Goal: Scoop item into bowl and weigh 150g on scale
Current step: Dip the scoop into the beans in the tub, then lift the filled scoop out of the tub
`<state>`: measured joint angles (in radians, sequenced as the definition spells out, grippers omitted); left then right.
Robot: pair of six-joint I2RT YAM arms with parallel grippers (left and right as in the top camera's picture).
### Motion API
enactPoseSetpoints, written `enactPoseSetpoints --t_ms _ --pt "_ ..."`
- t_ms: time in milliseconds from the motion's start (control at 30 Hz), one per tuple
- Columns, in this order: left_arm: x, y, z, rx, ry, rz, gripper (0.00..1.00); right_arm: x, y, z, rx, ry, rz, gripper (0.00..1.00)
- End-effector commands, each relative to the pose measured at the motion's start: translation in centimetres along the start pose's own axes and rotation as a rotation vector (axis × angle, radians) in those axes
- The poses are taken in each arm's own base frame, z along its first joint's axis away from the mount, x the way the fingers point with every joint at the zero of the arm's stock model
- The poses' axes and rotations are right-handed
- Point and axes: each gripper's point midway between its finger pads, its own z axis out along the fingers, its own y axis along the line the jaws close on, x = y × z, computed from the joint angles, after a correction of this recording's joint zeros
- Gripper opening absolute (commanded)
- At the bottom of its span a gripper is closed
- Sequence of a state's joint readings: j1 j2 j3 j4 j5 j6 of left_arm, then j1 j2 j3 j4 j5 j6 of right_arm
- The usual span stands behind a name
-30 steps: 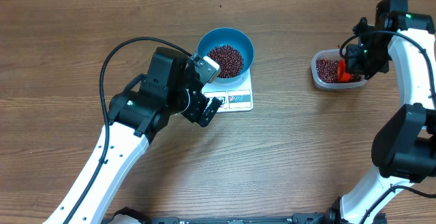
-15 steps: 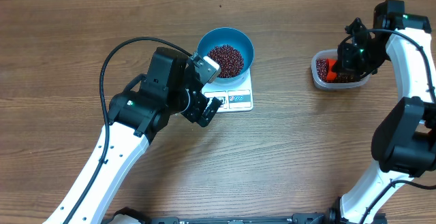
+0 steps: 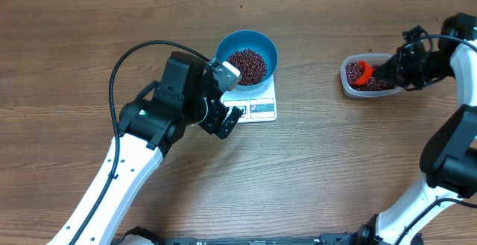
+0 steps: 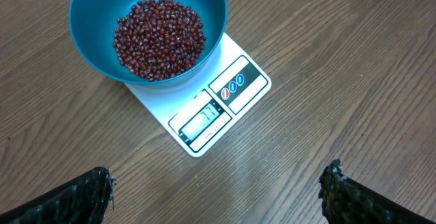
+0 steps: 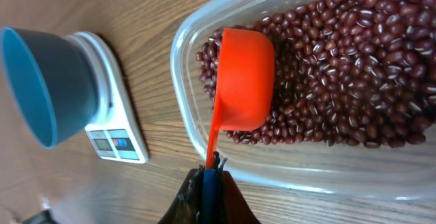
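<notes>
A bright blue bowl [image 3: 247, 55] [image 4: 147, 28] [image 5: 42, 81] holding red-brown beans [image 3: 247, 65] [image 4: 159, 38] stands on the white scale [image 3: 256, 103] [image 4: 218, 108] [image 5: 116, 139]. My left gripper [image 3: 229, 118] [image 4: 216, 195] is open over bare table just in front of the scale's display. My right gripper [image 3: 389, 72] [image 5: 211, 173] is shut on the blue-tipped handle of the orange scoop [image 3: 362, 72] [image 5: 243, 80]. The scoop's cup lies on its side in the beans [image 5: 340, 74] in the clear tub [image 3: 368, 77] [image 5: 286, 176].
The tub stands at the right of the wooden table [image 3: 320, 170], apart from the scale. A black cable [image 3: 134, 59] loops over the left arm.
My right gripper has turned nearly in place above the tub, and the scoop has shifted to the tub's left part. The left arm has not moved.
</notes>
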<state>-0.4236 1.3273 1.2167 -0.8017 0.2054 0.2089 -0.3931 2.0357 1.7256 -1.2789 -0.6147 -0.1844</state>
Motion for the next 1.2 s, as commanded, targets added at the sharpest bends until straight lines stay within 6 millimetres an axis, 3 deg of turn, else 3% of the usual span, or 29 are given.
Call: enactPoseSetpoints --t_ms 0,100,233,400,567,1167 --pt "-1.0 -0.1 -0.9 -0.004 -0.032 -0.006 0.99 0.0 -0.3 -0.7 -0.067 -0.014 0.040 0.04" --pt "-1.0 -0.1 -0.9 -0.004 -0.032 -0.006 1.00 0.1 -1.3 -1.7 -0.081 -0.030 0.076 0.04" --pt "-1.0 -0.1 -0.9 -0.004 -0.032 -0.006 1.00 0.3 -1.0 -3.6 -0.215 -0.071 0.040 0.04" --pt "-1.0 -0.1 -0.9 -0.004 -0.032 -0.006 1.00 0.8 -1.9 -5.4 -0.270 -0.103 0.051 0.04" --pt "-1.0 -0.1 -0.9 -0.004 -0.032 -0.006 1.00 0.9 -1.6 -6.4 -0.335 -0.136 0.036 0.04" --pt "-1.0 -0.1 -0.9 -0.004 -0.032 -0.006 1.00 1.0 -1.0 -6.8 -0.376 -0.148 0.013 0.04"
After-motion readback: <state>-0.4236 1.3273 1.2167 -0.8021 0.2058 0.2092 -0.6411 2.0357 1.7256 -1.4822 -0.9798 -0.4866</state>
